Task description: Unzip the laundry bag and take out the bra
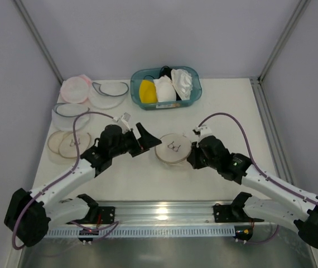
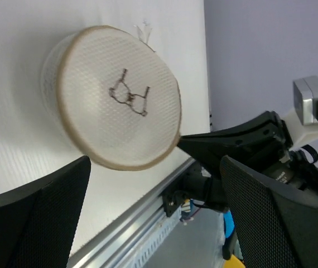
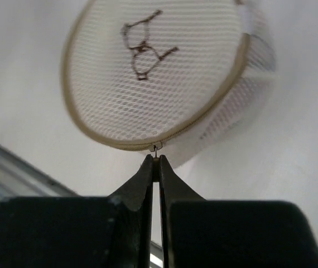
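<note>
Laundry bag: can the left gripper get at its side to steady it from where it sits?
Probably yes. The left gripper is open and faces the laundry bag, with nothing between them. The right gripper, shut on the zipper pull, is at the opposite edge, out of its path.

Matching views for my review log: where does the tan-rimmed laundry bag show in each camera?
Top external: laundry bag near picture centre.
Left wrist: laundry bag upper left, round face toward the camera.
Right wrist: laundry bag top centre, rim just above the right pincer.
Shared landmark: the dark bra drawing on its face.
</note>
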Tool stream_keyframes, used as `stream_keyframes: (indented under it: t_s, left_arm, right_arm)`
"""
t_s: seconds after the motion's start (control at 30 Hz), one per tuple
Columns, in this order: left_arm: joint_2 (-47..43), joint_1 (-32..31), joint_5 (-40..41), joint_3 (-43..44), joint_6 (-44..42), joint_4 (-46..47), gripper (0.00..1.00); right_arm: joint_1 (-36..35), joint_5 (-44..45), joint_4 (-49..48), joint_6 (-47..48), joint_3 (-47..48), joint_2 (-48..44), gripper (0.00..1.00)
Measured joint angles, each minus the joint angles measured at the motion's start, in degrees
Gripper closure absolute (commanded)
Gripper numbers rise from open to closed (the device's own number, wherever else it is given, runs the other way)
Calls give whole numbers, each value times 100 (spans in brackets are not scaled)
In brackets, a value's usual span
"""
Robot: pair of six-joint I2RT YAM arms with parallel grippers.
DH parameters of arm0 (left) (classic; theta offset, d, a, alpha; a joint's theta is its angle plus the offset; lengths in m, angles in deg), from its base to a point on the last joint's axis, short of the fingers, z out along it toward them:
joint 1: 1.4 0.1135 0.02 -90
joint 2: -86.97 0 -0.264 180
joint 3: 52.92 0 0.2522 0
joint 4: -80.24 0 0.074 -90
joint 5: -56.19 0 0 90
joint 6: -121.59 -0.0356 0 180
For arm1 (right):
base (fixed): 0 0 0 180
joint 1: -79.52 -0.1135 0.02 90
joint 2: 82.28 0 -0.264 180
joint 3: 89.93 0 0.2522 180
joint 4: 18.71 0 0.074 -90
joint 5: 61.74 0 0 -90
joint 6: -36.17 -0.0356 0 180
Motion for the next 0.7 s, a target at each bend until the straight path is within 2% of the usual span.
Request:
stream_keyframes:
  t_s: [0.17,0.23,0.33,0.53,0.6,0.7]
  left_arm:
    - [-601,-446,81,-553,527,-74,0]
    - [-605,-597,85,-739,748,-116,0]
    - [-522,-824,90,-835,962,-155,1]
    - [-35,-1182,85,-833,1292,181,2]
    - [142,-1231,98,-833,1370,297,8]
    - [391,-1235,162,-833,1412,452,41]
  right_arm:
    - [-11,-2583,-1185,142,-352,22,96]
    - [-31,-3206,-1506,138,-396,76,96]
    - [-37,-3720,-1825,138,-402,164,96]
    - [-35,-4061,-2116,118,-470,295,96]
    - [-35,-4089,-2129,118,-505,295,96]
    - [-35,-4116,-2140,118,-514,295,96]
